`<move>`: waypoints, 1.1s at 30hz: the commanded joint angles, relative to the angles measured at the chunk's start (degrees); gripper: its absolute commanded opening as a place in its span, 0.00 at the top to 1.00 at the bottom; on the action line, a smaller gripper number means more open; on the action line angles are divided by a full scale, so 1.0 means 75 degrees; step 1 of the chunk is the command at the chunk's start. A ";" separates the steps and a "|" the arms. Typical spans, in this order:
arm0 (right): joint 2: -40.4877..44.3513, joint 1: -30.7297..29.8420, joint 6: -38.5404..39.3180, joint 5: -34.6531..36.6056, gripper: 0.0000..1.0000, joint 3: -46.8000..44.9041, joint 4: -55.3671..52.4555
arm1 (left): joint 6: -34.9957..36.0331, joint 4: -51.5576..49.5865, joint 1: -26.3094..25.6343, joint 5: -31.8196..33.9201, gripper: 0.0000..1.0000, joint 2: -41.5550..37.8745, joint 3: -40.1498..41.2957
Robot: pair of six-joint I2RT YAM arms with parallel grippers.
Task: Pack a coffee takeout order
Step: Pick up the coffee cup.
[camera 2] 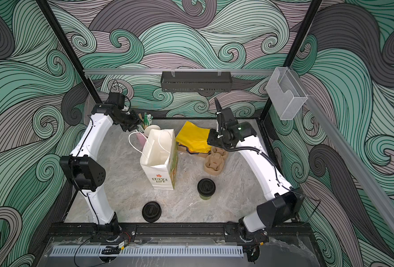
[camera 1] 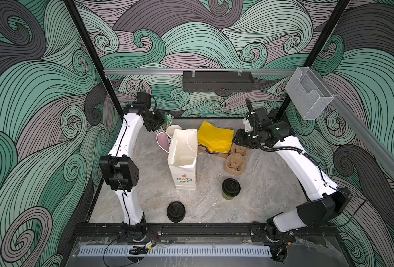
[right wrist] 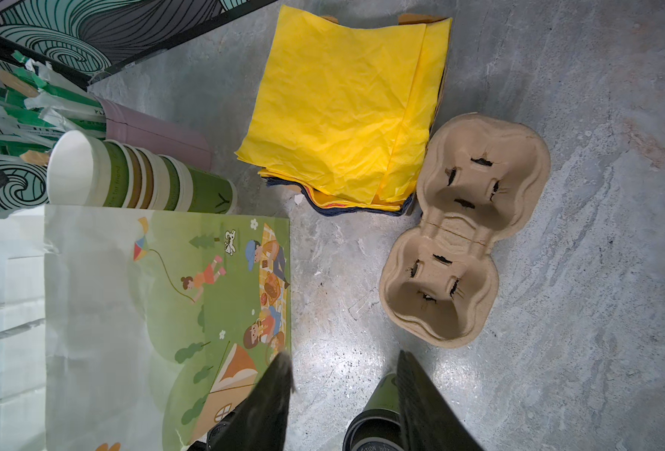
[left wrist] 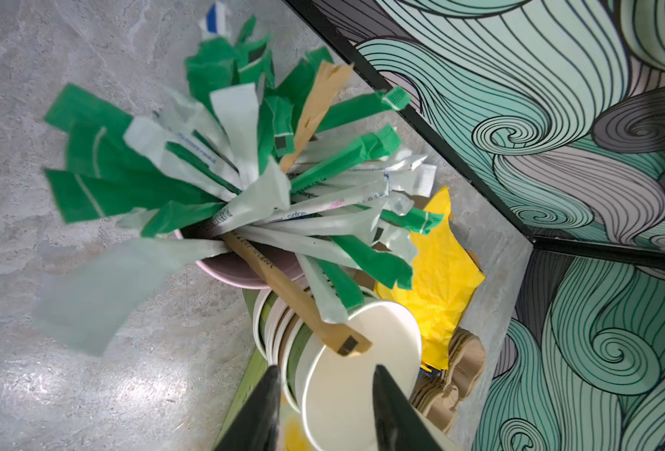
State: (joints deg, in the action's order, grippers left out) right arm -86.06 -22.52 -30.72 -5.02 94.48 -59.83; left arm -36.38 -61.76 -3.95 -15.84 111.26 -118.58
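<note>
Left gripper (left wrist: 325, 367): spread fingers straddling top rim of cup stack (left wrist: 362, 398). Right gripper (right wrist: 342, 353): spread fingers over tabletop (right wrist: 557, 273), between paper bag (right wrist: 127, 312) and lidded cup (right wrist: 377, 394).

Left wrist view: the stack of olive-green paper cups (left wrist: 385, 336) and the left pincer (left wrist: 325, 371) run off the frame's lower edge; a pale straw wrapper (left wrist: 100, 289), lower left, is blurred. Right wrist view: the black-lidded olive-green cup (right wrist: 375, 410) is cropped below, partly behind the right pincer (right wrist: 342, 355).

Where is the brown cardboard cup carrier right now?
In both top views the cup carrier lies on the right side, beside the yellow napkins, farther back than the lidded cup.
</note>
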 commanded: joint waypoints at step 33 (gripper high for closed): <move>0.0857 0.0037 -0.0251 0.0346 0.53 -0.0713 -0.0098 | 0.0936 -0.1226 -0.0802 0.1125 0.74 0.0748 -0.0646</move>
State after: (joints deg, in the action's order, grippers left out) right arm -81.08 -22.52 -31.97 -3.51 89.84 -60.20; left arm -30.61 -69.87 -9.21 -8.12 116.07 -120.97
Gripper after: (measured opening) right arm 0.469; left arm 0.260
